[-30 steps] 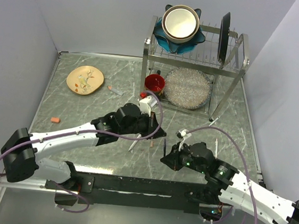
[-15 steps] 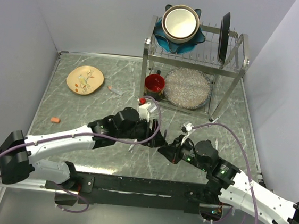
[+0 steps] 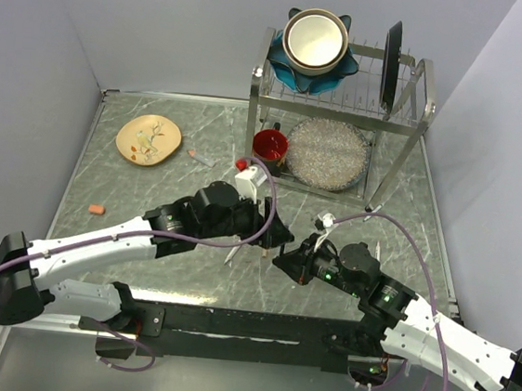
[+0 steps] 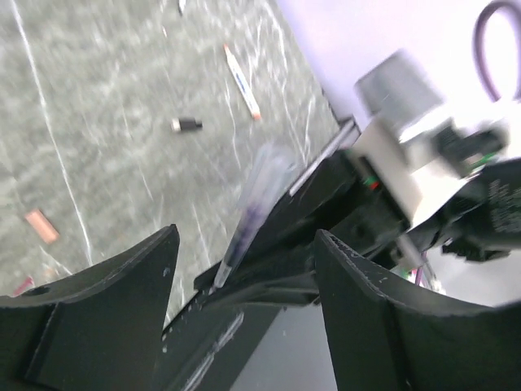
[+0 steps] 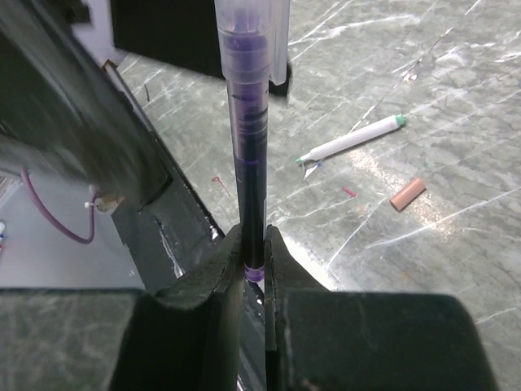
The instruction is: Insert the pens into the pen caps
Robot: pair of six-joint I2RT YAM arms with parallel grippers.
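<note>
A purple pen (image 5: 248, 147) is pinched upright at its lower end by the right claw (image 5: 252, 269), above the counter (image 5: 456, 122). The left claw (image 4: 244, 240) is spread wide, just beside it. A clear cap (image 5: 252, 16) appears seated; laying it down seems required next, then fetching the white pen (image 5: 350, 140).

Bright, even light; left wrist view seems motion-blurred.

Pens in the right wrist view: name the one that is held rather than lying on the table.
The clear pen with purple ink, clamped upright in the right tool; the white green-tipped pen lies flat on the table.
</note>
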